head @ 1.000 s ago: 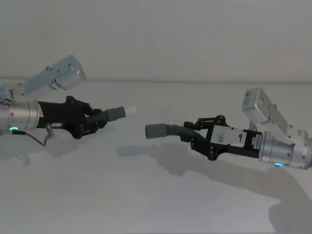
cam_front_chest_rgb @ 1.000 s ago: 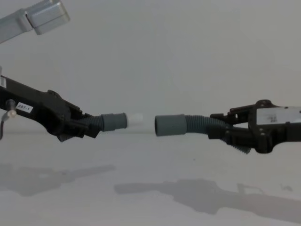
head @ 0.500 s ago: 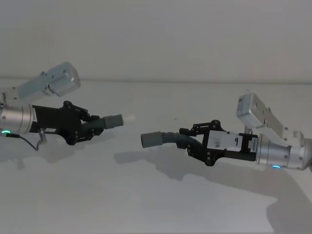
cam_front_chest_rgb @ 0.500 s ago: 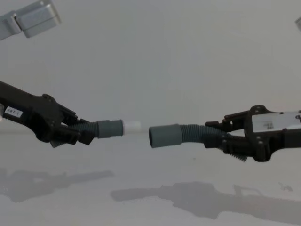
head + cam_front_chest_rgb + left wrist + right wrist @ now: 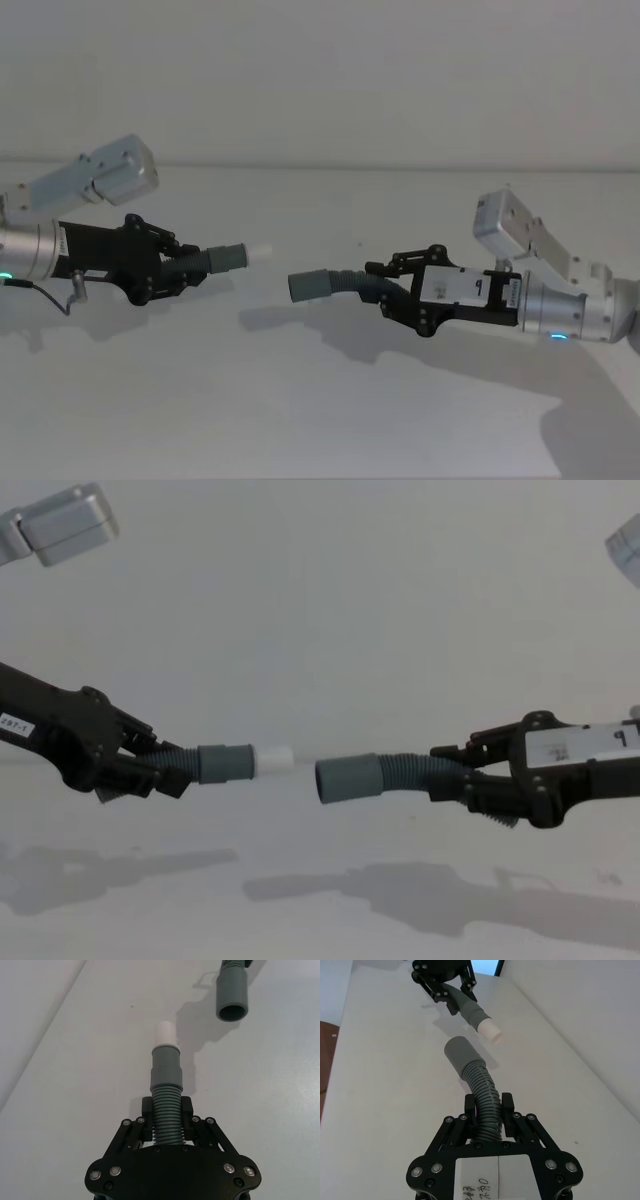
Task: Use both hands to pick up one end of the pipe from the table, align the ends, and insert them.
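Two pieces of ribbed dark grey hose hang in the air above the white tabletop (image 5: 320, 400), their cuffs facing each other across a small gap. The left hose piece (image 5: 205, 763) ends in a smooth grey cuff with a narrower white tip (image 5: 273, 761). The right hose piece (image 5: 400, 773) ends in a wider hollow cuff (image 5: 349, 778), whose open mouth shows in the left wrist view (image 5: 232, 1011). In the chest view the white tip sits a little higher than the hollow cuff, and the two do not touch. In the head view the tip (image 5: 260, 251) likewise lies up and to the left of the hollow cuff (image 5: 309, 285), so the ends are near but not in line.

The left pincer (image 5: 180, 268) is closed on the ribbed part of its hose just behind the cuff, its fingers (image 5: 145, 1120) pressing both sides. The right pincer (image 5: 392, 290) is clamped the same way on the ribbed part of its curved hose, fingers (image 5: 507, 1108) tight against it.

Compared with a second ago, both arms have shifted to the left in the chest view: the white tip has drawn back leftward, and the hollow cuff has followed it, so the gap is now narrower. Both hose pieces also sit lower in the chest view than before. Shadows of both arms lie on the tabletop below.
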